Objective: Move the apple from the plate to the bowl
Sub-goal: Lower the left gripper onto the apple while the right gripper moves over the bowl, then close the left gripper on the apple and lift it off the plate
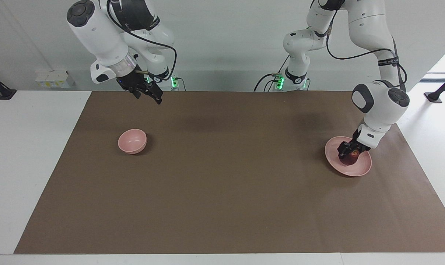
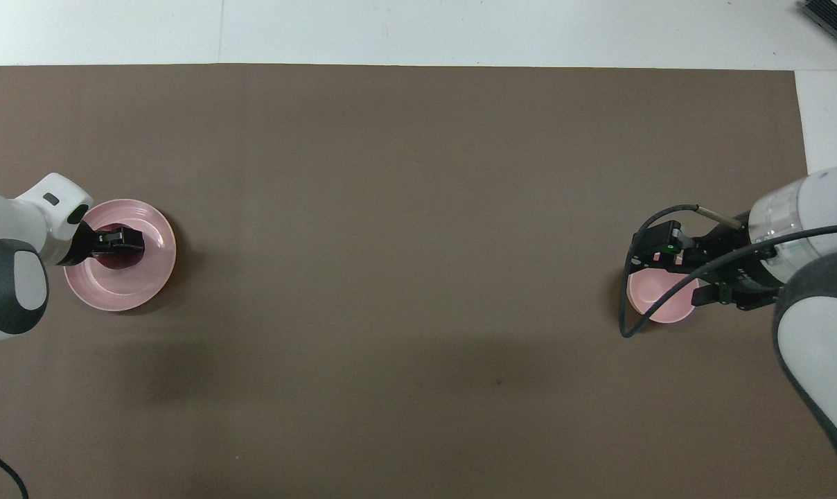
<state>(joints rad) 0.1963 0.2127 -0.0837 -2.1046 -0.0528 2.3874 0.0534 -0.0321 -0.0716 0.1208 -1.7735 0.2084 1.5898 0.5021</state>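
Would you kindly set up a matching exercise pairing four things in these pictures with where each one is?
Things:
1. apple
2. bowl
3. left gripper
4. right gripper

Places:
A. raised in the air, waiting near the robots' edge of the brown mat
B. lying on the plate
C. standing on the mat toward the right arm's end of the table
D. down at the apple, over the plate

Pairs: 1-B, 2-C, 3-D, 4-A
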